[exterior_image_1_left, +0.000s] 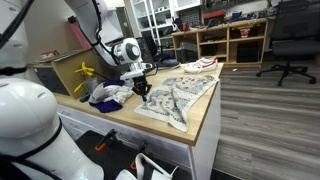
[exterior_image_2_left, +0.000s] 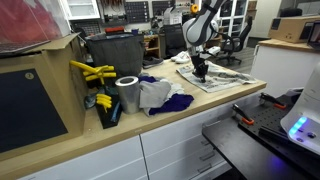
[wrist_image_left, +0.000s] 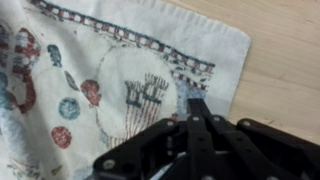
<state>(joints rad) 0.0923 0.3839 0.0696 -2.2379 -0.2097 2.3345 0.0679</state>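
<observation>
My end effector (wrist_image_left: 197, 108) is clenched on the white patterned fabric cloth (wrist_image_left: 110, 90), pinching it near one edge; it lies rumpled on the wooden desk (exterior_image_1_left: 112, 118), long axis along the desk's length

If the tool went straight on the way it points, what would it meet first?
The patterned cloth, right at the shut tool's tips; likely the wooden counter directly beneath it.

No readable text anywhere. The printed cloth (wrist_image_left: 90, 60) shows a dark motif in a round patch, too blurred to read as letters.
</observation>
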